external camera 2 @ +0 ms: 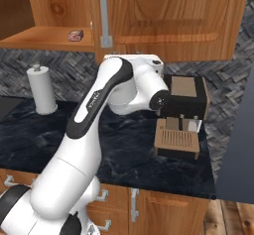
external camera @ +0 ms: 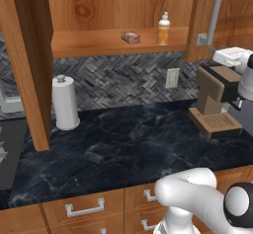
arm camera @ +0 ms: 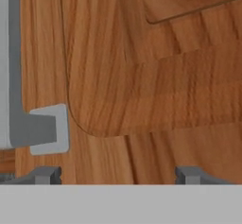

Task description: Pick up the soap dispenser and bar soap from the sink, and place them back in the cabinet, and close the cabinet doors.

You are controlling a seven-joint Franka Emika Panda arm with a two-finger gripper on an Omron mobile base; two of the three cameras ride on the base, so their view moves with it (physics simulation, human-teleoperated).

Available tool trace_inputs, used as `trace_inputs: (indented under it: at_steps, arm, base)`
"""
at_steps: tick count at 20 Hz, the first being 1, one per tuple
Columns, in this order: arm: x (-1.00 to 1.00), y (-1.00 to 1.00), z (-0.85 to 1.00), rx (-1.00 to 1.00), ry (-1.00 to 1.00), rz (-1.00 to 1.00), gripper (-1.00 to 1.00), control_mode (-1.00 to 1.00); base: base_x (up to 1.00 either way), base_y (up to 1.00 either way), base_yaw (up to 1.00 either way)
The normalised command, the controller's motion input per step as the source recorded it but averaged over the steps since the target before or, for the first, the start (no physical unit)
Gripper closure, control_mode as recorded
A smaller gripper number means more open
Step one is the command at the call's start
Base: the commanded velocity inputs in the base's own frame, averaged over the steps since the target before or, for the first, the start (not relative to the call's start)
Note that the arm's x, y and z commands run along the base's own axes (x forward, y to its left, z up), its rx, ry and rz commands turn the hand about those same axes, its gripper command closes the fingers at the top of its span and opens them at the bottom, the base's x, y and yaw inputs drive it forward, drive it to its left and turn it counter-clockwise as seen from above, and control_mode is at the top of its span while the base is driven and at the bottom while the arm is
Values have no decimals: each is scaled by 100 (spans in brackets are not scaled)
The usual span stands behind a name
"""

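The cabinet [external camera: 118,48] stands open. On its shelf lie the reddish-brown bar soap [external camera: 130,37] [external camera 2: 75,35] and, to its right, the upright orange soap dispenser [external camera: 163,28]. The left cabinet door [external camera: 29,65] is swung out toward me. The right cabinet door [external camera: 201,16] [external camera 2: 173,16] carries a long silver handle [external camera: 215,11] [external camera 2: 103,11]. My gripper [arm camera: 118,175] is open, close to the right door's raised panel [arm camera: 151,76], with nothing between its fingertips [arm camera: 45,175]. The handle's foot [arm camera: 42,129] lies just left of it. A black inset [external camera: 9,151] at the far left may be the sink.
A white paper-towel roll [external camera: 64,102] [external camera 2: 41,90] stands on the dark marble counter [external camera: 128,144]. A brown coffee machine [external camera: 215,99] [external camera 2: 183,110] sits under the right door, close below my hand. Drawers with silver handles [external camera: 84,209] run along the front.
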Motion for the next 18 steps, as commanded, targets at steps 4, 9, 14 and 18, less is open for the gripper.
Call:
trace_inputs:
  at_steps: [4,9,14,18]
  arm:
    - [37,14,13,0,0,-11,-100,-100]
    - [31,8,16,0,0,-10,-100,-100]
    - [30,7,15,0,0,-9,-100,-100]
    - [18,4,14,0,2,-8,-100,-100]
  base:
    - [0,0,0]
    - [0,0,0]
    - [0,0,0]
    - [0,0,0]
